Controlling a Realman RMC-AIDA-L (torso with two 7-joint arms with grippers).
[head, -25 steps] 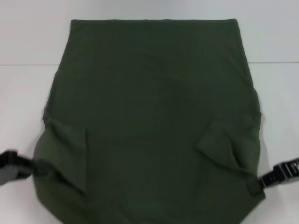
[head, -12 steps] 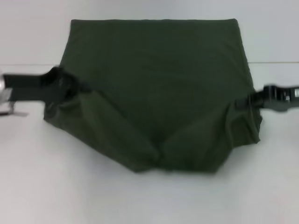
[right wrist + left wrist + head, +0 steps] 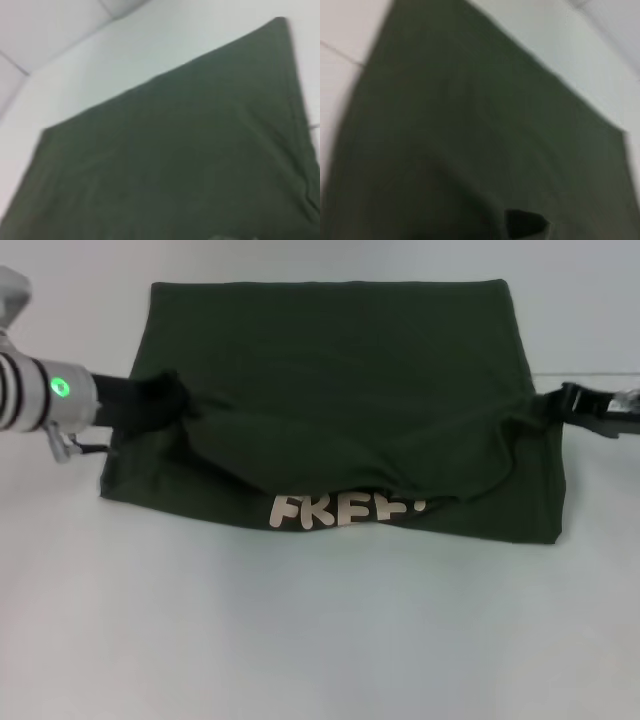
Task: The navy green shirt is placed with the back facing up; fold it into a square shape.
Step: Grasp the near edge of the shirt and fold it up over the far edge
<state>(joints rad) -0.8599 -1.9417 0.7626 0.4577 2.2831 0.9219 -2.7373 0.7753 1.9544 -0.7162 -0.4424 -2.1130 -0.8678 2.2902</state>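
Mid-fold: left gripper (image 3: 165, 400) and right gripper (image 3: 555, 405), jaws clamped on navy green shirt (image 3: 330, 360), carrying near edge back. Next: lay on far hem, release.

Shirt (image 3: 330, 370) on table (image 3: 320, 630); near half doubled over far half.

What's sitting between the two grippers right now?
In the head view, only the shirt spans from the left gripper to the right gripper: its lifted near edge sags between them, exposing pale lettering underneath.

Dark olive navy green shirt (image 3: 330, 370) with pale lettering (image 3: 345, 508); white table (image 3: 320, 640); black right gripper (image 3: 560, 405).
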